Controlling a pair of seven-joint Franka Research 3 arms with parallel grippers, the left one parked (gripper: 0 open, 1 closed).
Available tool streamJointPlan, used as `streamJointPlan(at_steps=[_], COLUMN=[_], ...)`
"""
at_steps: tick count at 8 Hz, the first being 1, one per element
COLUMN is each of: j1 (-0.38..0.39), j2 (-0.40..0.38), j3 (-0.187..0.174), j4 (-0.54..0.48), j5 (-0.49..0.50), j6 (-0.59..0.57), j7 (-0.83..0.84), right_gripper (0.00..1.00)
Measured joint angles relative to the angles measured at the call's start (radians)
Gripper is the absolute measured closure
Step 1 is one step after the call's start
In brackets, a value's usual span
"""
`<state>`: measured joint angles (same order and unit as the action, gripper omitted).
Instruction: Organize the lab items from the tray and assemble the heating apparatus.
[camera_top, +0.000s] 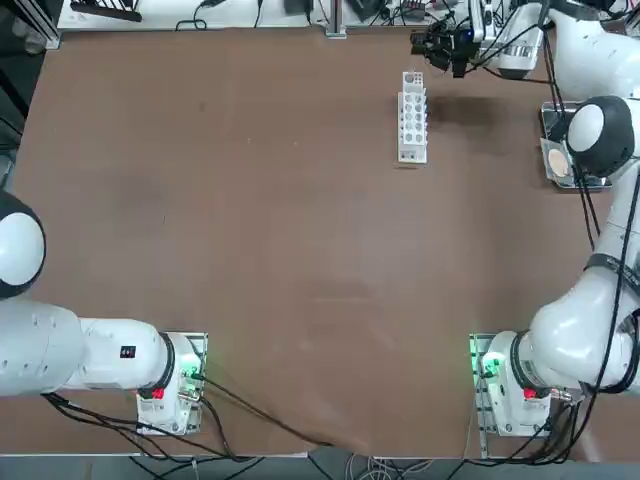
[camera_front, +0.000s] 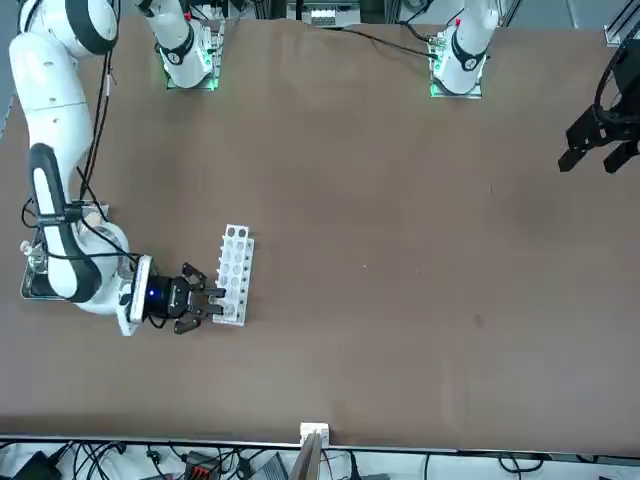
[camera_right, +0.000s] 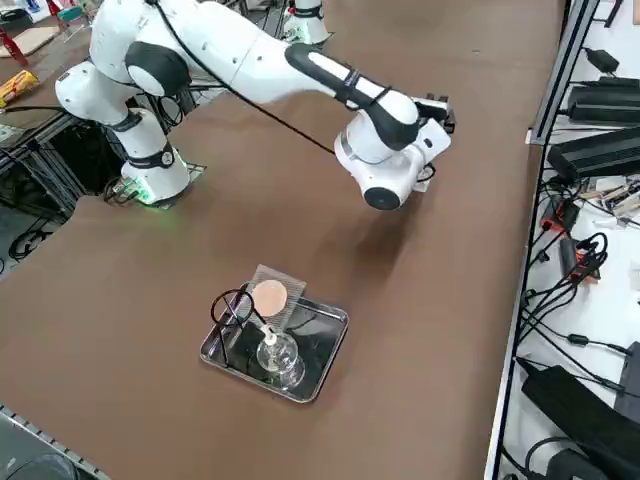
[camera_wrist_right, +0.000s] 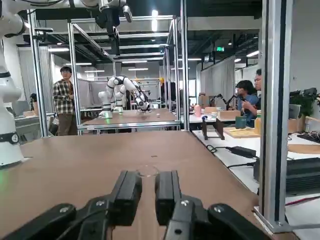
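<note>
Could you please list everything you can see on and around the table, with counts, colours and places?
Tray: one, silvery metal, at the table's right side
Ring stand: one, black wire, in the tray
Mesh: one, grey with tan centre, in the tray
Burner: one, clear glass, in the tray
Holed rack: one, white, far part of the table
Table: one, brown
People: several, beyond the table
Robot arms: two, white and black
Right gripper: one, black, fingers apart, above the table near the rack
</note>
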<state>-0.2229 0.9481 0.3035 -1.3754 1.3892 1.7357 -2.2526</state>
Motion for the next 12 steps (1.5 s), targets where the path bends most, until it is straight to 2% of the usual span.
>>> streamJointPlan(at_steps=[9, 11, 12], j1=[-0.001, -0.001, -0.002], j2=[0.022, 0.027, 0.027], j3=[-0.005, -0.005, -0.005], j4=[0.000, 0.000, 0.001], j5=[0.000, 0.002, 0.003], j6=[-0.007, -0.008, -0.008], j7=[-0.060, -0.057, -0.050], right_gripper=[0.76, 0.63, 0.44])
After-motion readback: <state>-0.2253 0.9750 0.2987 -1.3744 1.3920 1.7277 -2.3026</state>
